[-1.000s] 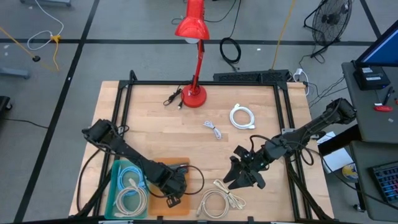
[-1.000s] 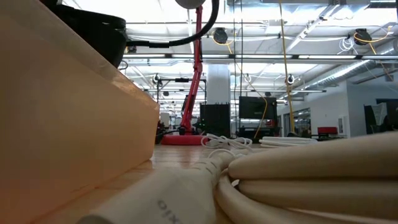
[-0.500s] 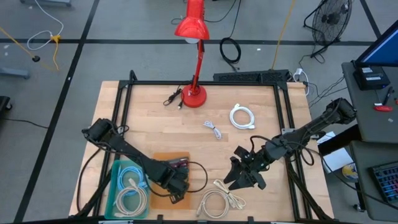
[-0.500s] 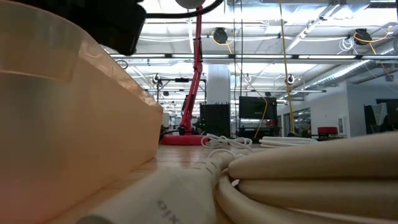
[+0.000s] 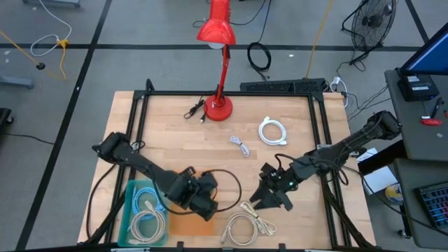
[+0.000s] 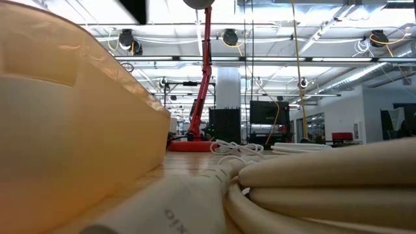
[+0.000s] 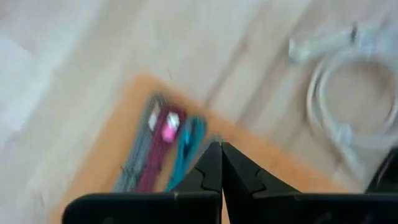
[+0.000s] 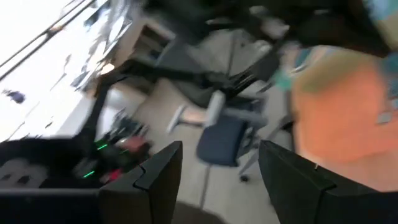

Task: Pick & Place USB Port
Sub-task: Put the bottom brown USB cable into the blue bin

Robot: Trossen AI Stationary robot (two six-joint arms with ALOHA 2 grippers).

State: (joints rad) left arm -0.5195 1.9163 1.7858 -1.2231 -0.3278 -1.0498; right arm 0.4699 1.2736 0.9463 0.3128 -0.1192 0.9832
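An orange tray [image 5: 193,225] sits at the table's near edge; its wall fills the left of the low view [image 6: 65,130]. In the left wrist view, three small bundled cables, grey, magenta and blue [image 7: 164,138], lie side by side on the tray floor [image 7: 261,162]. My left gripper [image 5: 204,198] [image 7: 221,163] hovers above the tray's far edge, shut and empty. My right gripper [image 5: 270,198] [image 8: 217,180] is open, just right of the tray and above a white cable coil [image 5: 243,227].
A teal tray [image 5: 143,217] holding coiled cables stands left of the orange one. Another white coil [image 5: 273,131], a small grey cable [image 5: 240,145], a black cable [image 5: 194,110] and a red desk lamp [image 5: 218,106] lie farther back. Bare wood shows mid-table.
My left gripper has risen out of the orange tray and moved toward the far right; in the low view its dark body climbed out of the picture. It stayed shut. My right gripper has barely moved.
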